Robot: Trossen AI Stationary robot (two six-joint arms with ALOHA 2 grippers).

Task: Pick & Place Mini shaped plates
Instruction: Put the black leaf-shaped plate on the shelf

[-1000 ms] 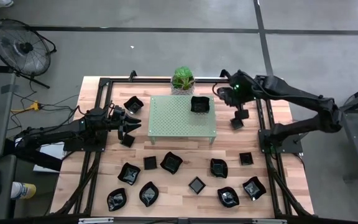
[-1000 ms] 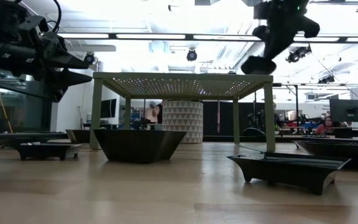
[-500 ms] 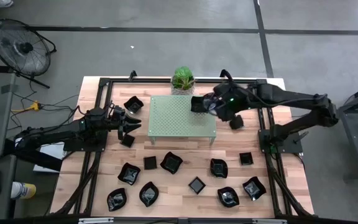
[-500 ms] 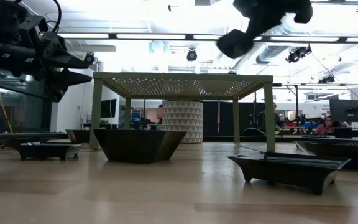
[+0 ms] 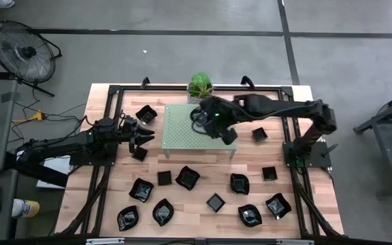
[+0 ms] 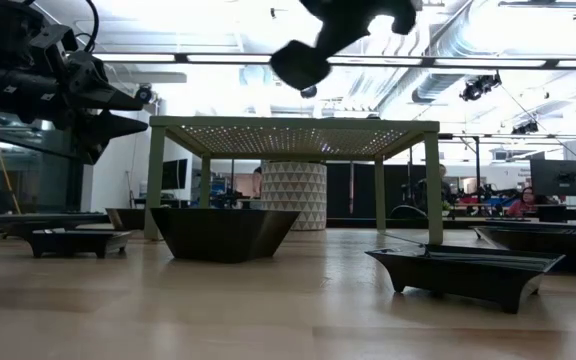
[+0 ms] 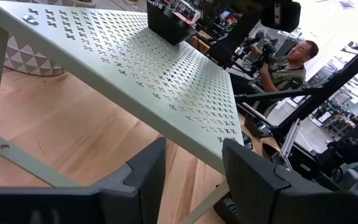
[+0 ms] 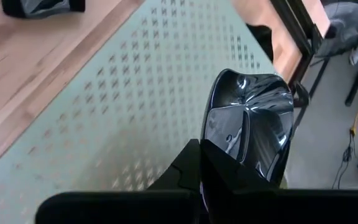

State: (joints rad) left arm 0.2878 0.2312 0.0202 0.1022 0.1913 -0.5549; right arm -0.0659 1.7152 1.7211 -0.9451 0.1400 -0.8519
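Note:
My right gripper [image 5: 205, 117] hangs over the pale green rack [image 5: 182, 133], shut on a glossy black mini plate [image 8: 248, 121], which also shows high above the rack in the low view [image 6: 302, 64]. Another black plate [image 7: 166, 22] rests on the rack top, under the right arm. My left gripper [image 5: 146, 136] hovers open just left of the rack, its fingers [image 7: 146, 167] apart and holding nothing. Several more black plates lie flat on the table, such as one [image 5: 187, 177] near the middle and one [image 5: 258, 134] right of the rack. My right gripper pinches the plate by one edge of its rim [image 8: 213, 163] between the two fingers. The plate sticks out past the fingertips, tipped up on edge with its glossy hollow showing. It is lifted clear above the rack top.
A small potted plant [image 5: 199, 86] stands behind the rack at the far edge. Black frame rails [image 5: 288, 146] run along both sides of the table. Plates crowd the near half [image 5: 215, 202]. A person [image 7: 288, 65] sits beyond the table in the room.
My right gripper has carried its plate from beside the rack's right end toward the table's left, and now hangs over the rack top; in the low view it has also risen. The left arm has kept still.

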